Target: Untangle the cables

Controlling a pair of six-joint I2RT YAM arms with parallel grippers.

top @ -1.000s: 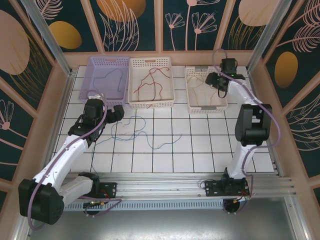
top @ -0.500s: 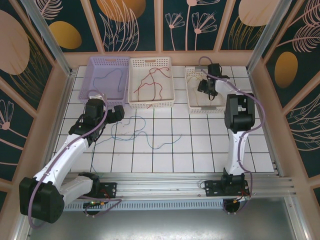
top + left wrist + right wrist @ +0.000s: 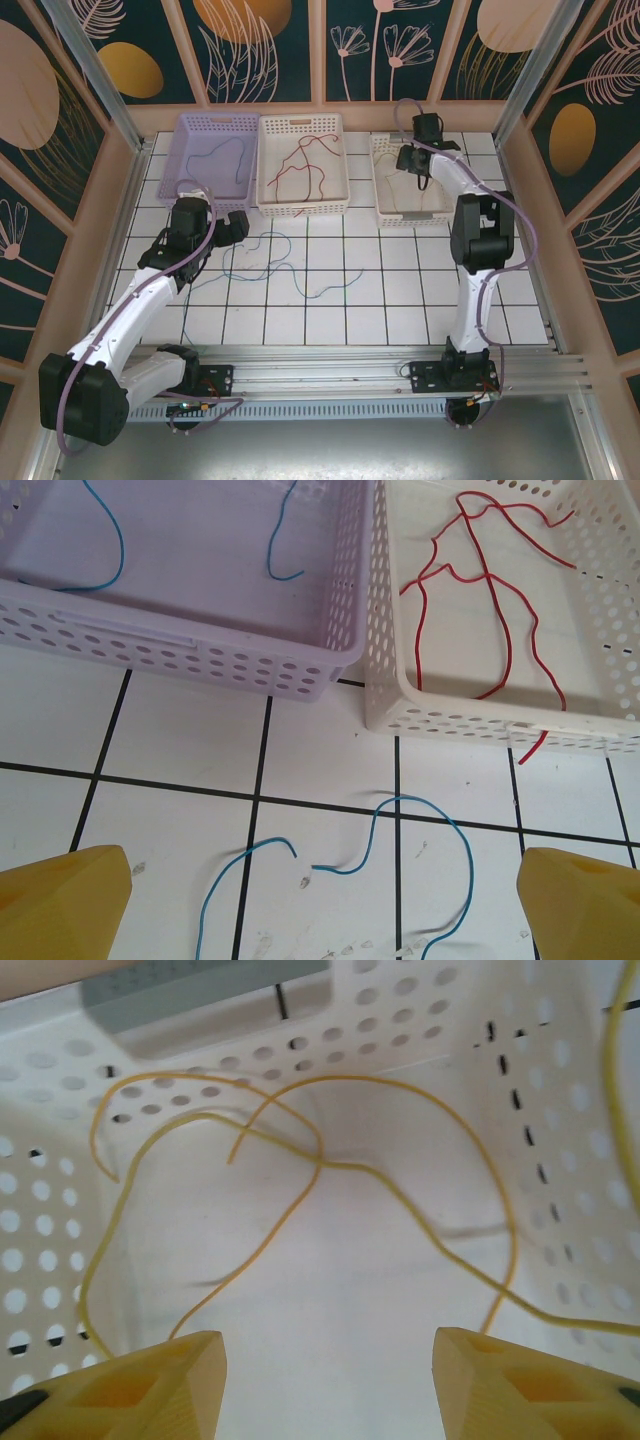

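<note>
Left claw: the left claw (image 3: 320,885) hangs wide open over the surface (image 3: 180,750) with nothing in it. A loose blue cable (image 3: 400,815) lies on the tiles below it, just in front of the baskets.
Right claw: the right claw (image 3: 325,1360) is roughly half open and empty, low inside the right basket (image 3: 40,1250) above the yellow cables (image 3: 300,1160).
Already sorted: the red cable (image 3: 470,580) lies in the middle basket (image 3: 480,725), with one end poking out over its near wall. Blue strands (image 3: 110,550) lie in the lilac basket (image 3: 200,660).
Risk, right side: the yellow cables cross one another, and one runs close to a finger. On lifting away, a fingertip could hook a loop and drag it over the rim.
Risk, left side: the blue cable is thin and flat on the tiles, so closing fingers may slide over it or pinch only a short end.
Risk, tangle: from above, a second loose strand (image 3: 330,288) lies near the blue cable; whether they cross is unclear. Pulling one could drag the other or tighten a knot.
Risk, baskets: a low approach near the walls could nudge the lilac basket or snag the protruding red end.
</note>
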